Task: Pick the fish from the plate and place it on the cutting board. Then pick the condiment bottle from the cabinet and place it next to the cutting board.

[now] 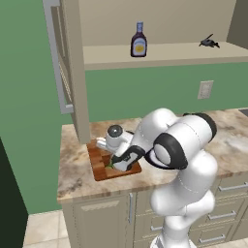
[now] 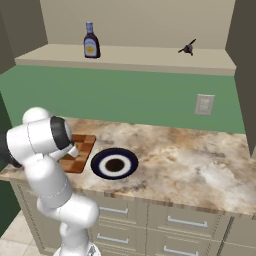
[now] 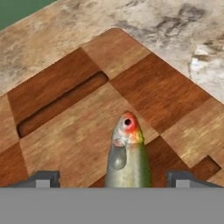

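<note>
Nearest the hand camera we see the fish (image 3: 127,153) lying on the cutting board (image 3: 83,127), its reddish head pointing away from us and its greenish body running back between the two finger tips (image 3: 43,178); the tips stand wide on either side with board showing between each of them and the fish, so we read the gripper (image 3: 116,179) as released, its jaws spread and not pressing the fish. In the left base view the gripper (image 1: 121,163) hangs low over the cutting board (image 1: 99,164), which sits on the marbled counter (image 1: 72,164) near its left end, just beside the cabinet (image 1: 75,72) side wall. In the right base view the plate (image 2: 114,163) lies on the counter just beside the board on its right, with nothing on its dark centre. Up on the cabinet shelf we see the condiment bottle (image 1: 138,40) standing upright, and well apart from it to the right a small dark spiky object (image 1: 209,42)
</note>
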Robot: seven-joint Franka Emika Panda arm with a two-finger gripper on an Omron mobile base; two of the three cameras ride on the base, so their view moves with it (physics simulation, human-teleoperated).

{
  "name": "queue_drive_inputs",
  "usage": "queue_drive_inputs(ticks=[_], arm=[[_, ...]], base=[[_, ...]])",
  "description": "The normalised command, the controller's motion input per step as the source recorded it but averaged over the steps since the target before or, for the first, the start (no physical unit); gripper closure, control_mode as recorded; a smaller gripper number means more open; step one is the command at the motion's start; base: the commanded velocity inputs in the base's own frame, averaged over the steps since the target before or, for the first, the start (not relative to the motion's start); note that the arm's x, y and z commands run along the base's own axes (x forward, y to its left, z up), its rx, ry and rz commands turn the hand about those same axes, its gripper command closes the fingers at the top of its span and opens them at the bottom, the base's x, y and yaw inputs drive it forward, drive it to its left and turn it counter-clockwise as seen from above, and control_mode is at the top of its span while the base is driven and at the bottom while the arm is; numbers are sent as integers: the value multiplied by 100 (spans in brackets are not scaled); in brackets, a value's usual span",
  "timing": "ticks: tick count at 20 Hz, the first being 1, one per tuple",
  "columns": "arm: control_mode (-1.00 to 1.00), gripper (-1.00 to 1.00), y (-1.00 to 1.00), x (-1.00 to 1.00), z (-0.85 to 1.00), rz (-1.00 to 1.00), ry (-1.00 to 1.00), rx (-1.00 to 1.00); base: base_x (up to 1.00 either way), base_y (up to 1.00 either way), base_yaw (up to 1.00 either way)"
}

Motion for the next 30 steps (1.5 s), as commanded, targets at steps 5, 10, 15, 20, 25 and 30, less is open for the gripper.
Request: queue_drive_inputs(ticks=[5,10,15,20,25,30], arm=[[-100,-100,-24,0,58,0,-2,15],[-100,-100,-4,0,70,0,-3,7],[-100,-100,0,0,65,0,-4,4],[-100,-100,0,0,58,0,-5,3],[-100,-100,0,-1,40,0,-4,1],[-100,-100,0,-3,34,0,-2,0]], base=[[0,0,0],[0,0,0],[0,0,0],[0,0,0],[0,0,0],[0,0,0]])
